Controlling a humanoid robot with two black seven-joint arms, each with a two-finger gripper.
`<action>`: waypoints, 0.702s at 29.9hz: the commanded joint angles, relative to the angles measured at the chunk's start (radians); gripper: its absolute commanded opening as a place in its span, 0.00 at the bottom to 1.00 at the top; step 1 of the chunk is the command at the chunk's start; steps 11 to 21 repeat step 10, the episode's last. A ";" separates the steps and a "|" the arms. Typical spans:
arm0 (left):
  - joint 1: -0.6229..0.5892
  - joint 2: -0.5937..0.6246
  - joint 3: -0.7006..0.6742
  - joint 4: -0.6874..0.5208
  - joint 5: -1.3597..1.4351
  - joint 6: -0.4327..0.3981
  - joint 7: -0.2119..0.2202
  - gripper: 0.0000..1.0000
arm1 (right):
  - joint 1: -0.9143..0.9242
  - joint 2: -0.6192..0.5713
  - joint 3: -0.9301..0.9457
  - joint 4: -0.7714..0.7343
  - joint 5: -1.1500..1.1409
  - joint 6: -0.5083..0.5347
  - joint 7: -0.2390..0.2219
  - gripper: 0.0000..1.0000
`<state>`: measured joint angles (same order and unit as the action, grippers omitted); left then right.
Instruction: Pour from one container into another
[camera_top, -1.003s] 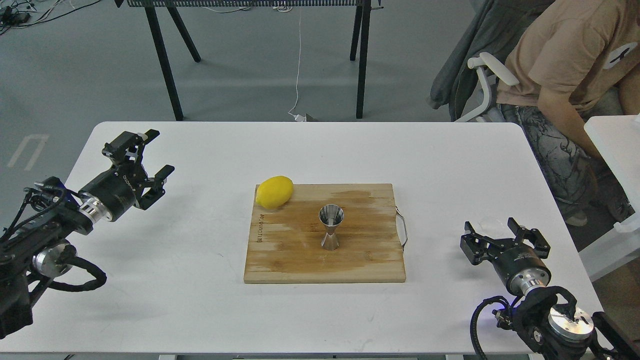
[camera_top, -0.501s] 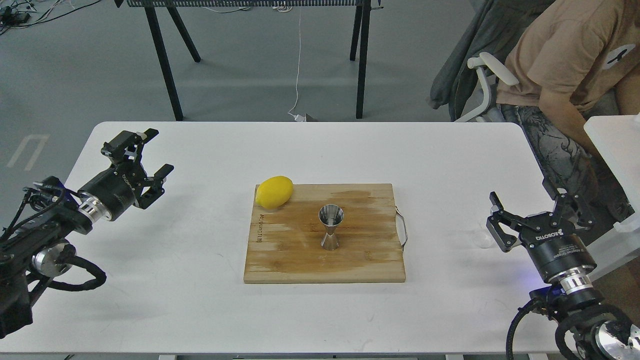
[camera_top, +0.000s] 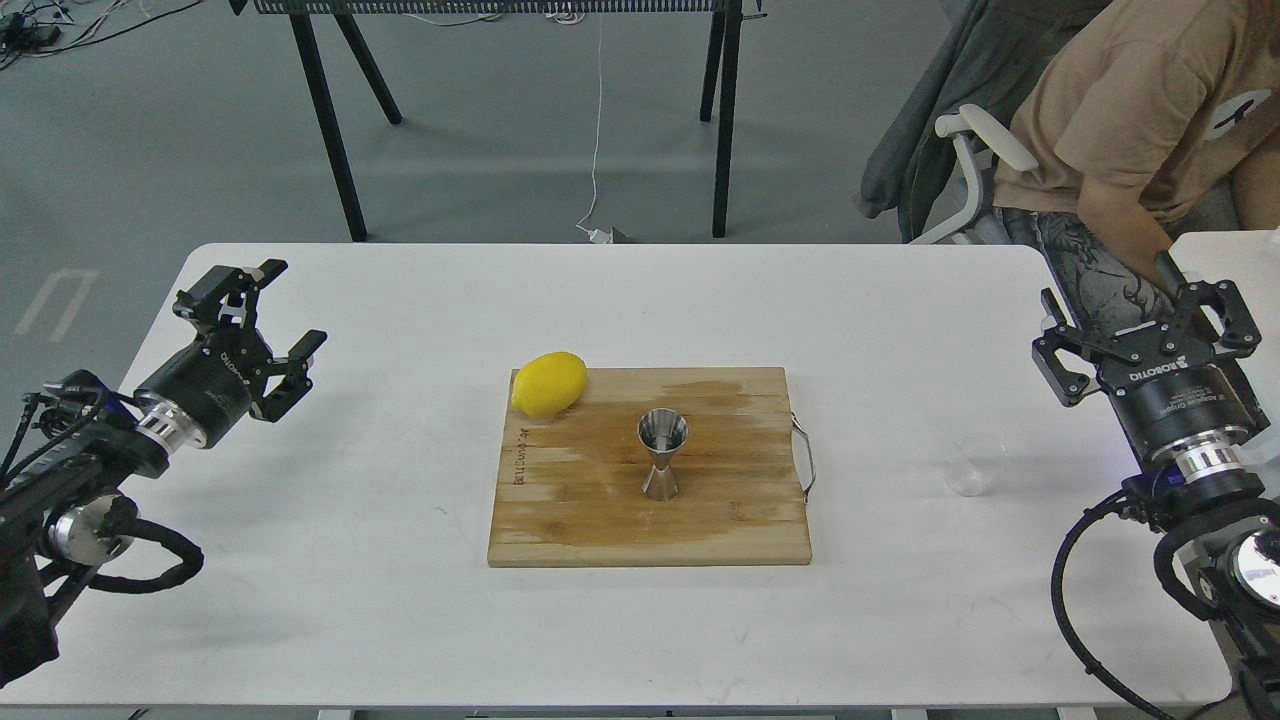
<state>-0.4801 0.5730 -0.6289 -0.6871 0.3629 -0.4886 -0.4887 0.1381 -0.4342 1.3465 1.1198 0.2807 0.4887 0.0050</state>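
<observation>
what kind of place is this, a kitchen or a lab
Likely a robotics lab or workshop, not a kitchen: a plain white table on grey floor, loose cables trailing behind, and a seated person watching beside the robot.

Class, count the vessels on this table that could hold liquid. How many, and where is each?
2. A steel jigger stands upright on the wooden board; a clear glass cup sits on the white table, right of the board.

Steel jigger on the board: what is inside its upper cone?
The jigger stands upright on the cutting board. Its open upper cone shows only shiny steel walls, no liquid I can make out. The very bottom of the cone is too small to tell.
</observation>
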 joint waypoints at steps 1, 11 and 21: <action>0.008 0.005 0.000 0.000 -0.021 0.000 0.000 0.95 | 0.018 0.003 -0.006 -0.006 -0.005 0.000 0.001 0.99; 0.005 0.007 0.000 0.000 -0.022 0.000 0.000 0.95 | 0.009 0.040 0.008 -0.054 -0.003 0.000 0.026 0.99; 0.005 0.007 0.000 0.000 -0.022 0.000 0.000 0.95 | 0.009 0.040 0.008 -0.054 -0.003 0.000 0.026 0.99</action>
